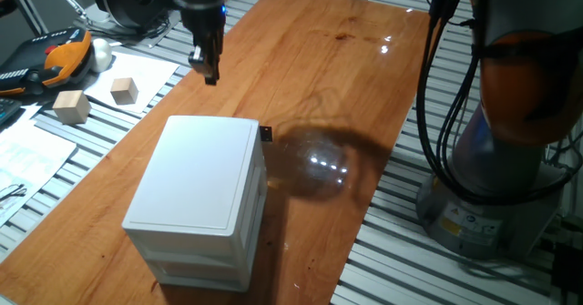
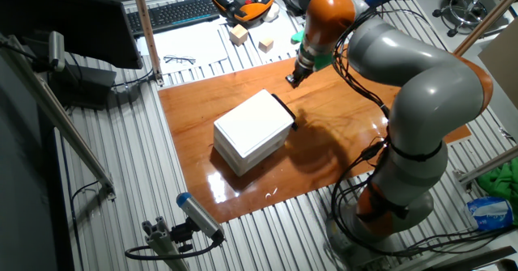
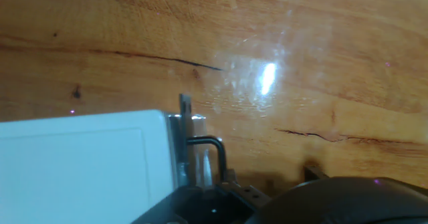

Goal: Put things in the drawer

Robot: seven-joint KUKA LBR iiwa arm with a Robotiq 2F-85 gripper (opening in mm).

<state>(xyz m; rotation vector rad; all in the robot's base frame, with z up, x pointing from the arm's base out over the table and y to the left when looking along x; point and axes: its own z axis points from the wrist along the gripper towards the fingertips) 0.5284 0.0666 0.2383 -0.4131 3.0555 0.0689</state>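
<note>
- jaws point(image 1: 209, 71) hang above the wooden surface point(image 1: 337, 68), not touching it; fingertips look slightly apart in one fixed view, nothing seen between them
- in the other fixed view the jaws point(image 2: 293, 78) sit just past the far corner of the white cabinet point(image 2: 253, 130), apart from it
- cabinet point(image 1: 202, 196) stands on the surface, below and nearer the camera than the jaws in one fixed view; the drawer on the top level looks pushed in, its black knob point(image 1: 265, 133) pokes out at the top right corner
- hand view: cabinet top point(image 3: 80, 164) fills the lower left, the surface point(image 3: 267, 50) lies beyond, a finger point(image 3: 200, 158) shows blurred at the cabinet edge
- two pale wooden blocks point(image 1: 71, 106) point(image 1: 124, 89) lie on paper off the surface, left of the jaws and well apart from them
- same blocks point(image 2: 238, 34) point(image 2: 265, 44) sit beyond the jaws in the other fixed view
- tiny tan cube: cannot find it in any view
- orange-black device point(image 1: 55, 57) lies further left of the blocks
</note>
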